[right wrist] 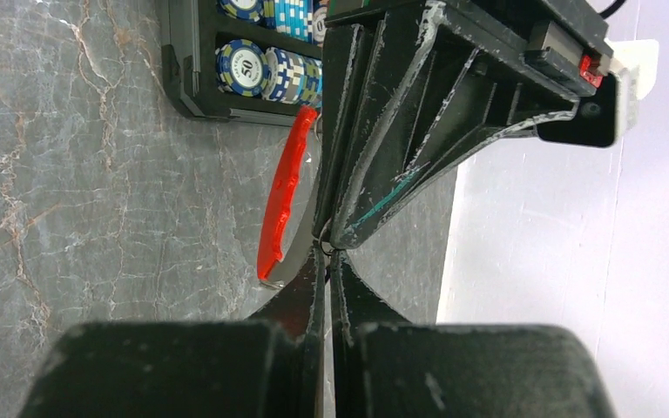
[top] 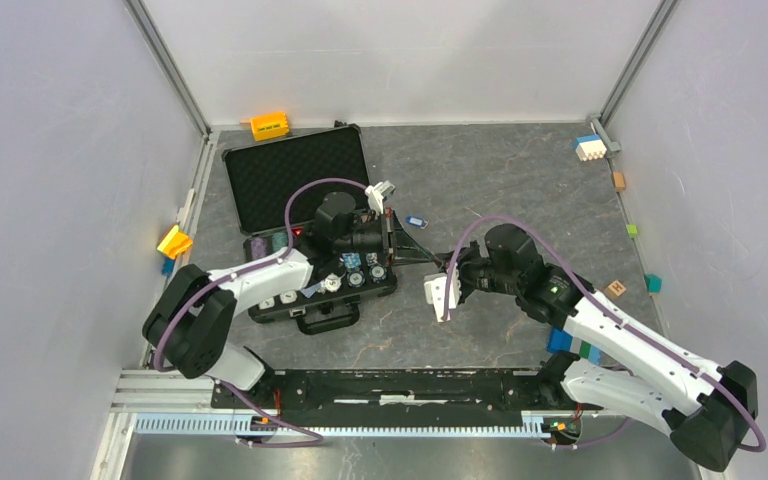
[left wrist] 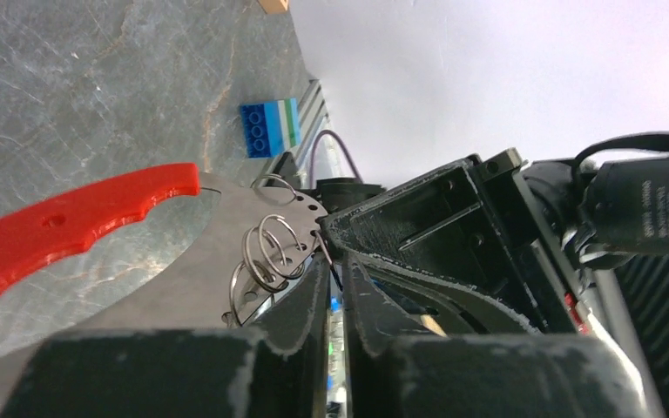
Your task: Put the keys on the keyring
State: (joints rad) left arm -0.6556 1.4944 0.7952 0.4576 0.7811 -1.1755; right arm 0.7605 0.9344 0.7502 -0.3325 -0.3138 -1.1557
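Observation:
The keyring hangs in the air between my two grippers: a bright red flat strip (left wrist: 70,226) on a grey plate, with silvery wire rings (left wrist: 274,248) beside my fingers. My left gripper (left wrist: 335,261) is shut on a thin wire of the keyring at its tips. Facing it tip to tip, my right gripper (right wrist: 327,252) is shut on a small wire loop of the same keyring, with the red strip (right wrist: 283,200) hanging just left of it. From above, both grippers (top: 435,262) meet mid-table. One key with a blue head (top: 416,221) lies flat on the table behind them.
An open black case (top: 300,175) with poker chips (right wrist: 253,65) sits under the left arm. A blue-and-green block (left wrist: 270,128) lies near the right arm's base. Small blocks line the edges: orange (top: 269,125), white-blue (top: 589,147), yellow (top: 174,241).

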